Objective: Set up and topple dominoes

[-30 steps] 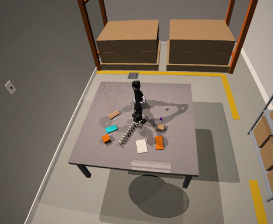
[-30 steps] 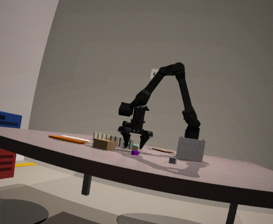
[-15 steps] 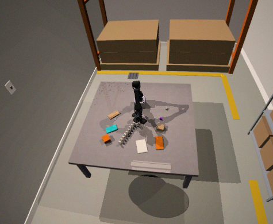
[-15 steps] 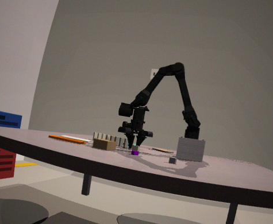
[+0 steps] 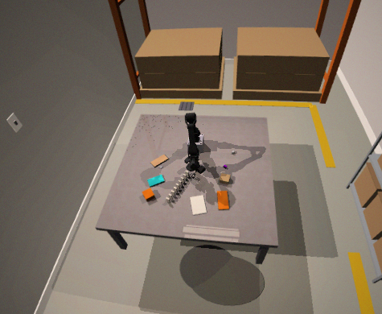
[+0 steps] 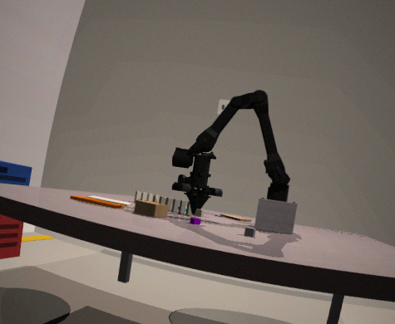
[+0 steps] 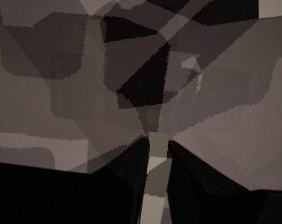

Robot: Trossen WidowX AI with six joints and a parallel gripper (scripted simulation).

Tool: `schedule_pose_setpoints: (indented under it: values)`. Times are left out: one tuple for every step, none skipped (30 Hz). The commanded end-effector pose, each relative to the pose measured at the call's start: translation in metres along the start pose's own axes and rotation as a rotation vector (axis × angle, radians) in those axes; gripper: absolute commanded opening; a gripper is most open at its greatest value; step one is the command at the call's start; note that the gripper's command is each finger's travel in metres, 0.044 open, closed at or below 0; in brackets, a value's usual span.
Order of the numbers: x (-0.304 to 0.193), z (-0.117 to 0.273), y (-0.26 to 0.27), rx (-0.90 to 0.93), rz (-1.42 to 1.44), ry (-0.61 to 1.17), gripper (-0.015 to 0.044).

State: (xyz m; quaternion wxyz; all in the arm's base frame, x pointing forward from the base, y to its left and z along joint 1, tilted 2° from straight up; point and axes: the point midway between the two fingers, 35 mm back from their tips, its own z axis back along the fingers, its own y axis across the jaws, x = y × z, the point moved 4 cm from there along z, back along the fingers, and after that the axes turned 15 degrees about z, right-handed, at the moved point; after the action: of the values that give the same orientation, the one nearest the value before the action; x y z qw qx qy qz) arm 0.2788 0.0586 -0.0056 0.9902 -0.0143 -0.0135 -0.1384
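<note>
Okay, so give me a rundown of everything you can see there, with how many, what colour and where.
Standing dominoes: a row, pale, mid-table
Gripped domino: one, pale, between the fingers
Flat slabs: four, tan, teal, white, orange, around the row
Blocks: two, orange, tan, either side of the row
Small cubes: purple, grey, nearer the base
Large brown boxes: two stacks, beyond the table
Black arm and tool: one, on the table

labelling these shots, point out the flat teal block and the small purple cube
flat teal block (image 5: pixel 156 180): top view, its upper face
small purple cube (image 5: pixel 225 166) (image 6: pixel 195 221): top view, upper face; exterior view, side
</note>
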Motion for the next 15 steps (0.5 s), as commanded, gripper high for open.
schedule_pose_setpoints:
  values:
    - [0.004, 0.038, 0.002, 0.011, -0.004, -0.015, 0.0030]
    - [0.004, 0.051, 0.002, 0.011, -0.004, -0.015, 0.0030]
    - [0.005, 0.064, 0.002, 0.011, -0.004, -0.015, 0.0030]
    - [0.005, 0.077, 0.002, 0.011, -0.004, -0.015, 0.0030]
    - [0.005, 0.091, 0.002, 0.011, -0.004, -0.015, 0.0030]
    - [0.006, 0.104, 0.002, 0.012, -0.004, -0.016, 0.0030]
    - [0.006, 0.118, 0.002, 0.012, -0.004, -0.016, 0.0030]
    - [0.007, 0.131, 0.002, 0.012, -0.004, -0.016, 0.0030]
    - [0.007, 0.141, 0.002, 0.012, -0.004, -0.016, 0.0030]
    - [0.007, 0.147, 0.002, 0.012, 0.005, -0.016, 0.0030]
    - [0.007, 0.149, 0.002, 0.012, 0.008, -0.016, 0.0030]
    - [0.007, 0.149, 0.002, 0.012, 0.008, -0.016, 0.0030]
    - [0.007, 0.149, 0.002, 0.012, 0.008, -0.016, 0.0030]
    - [0.007, 0.149, 0.002, 0.012, 0.008, -0.016, 0.0030]
    - [0.007, 0.149, 0.002, 0.012, 0.008, -0.016, 0.0030]
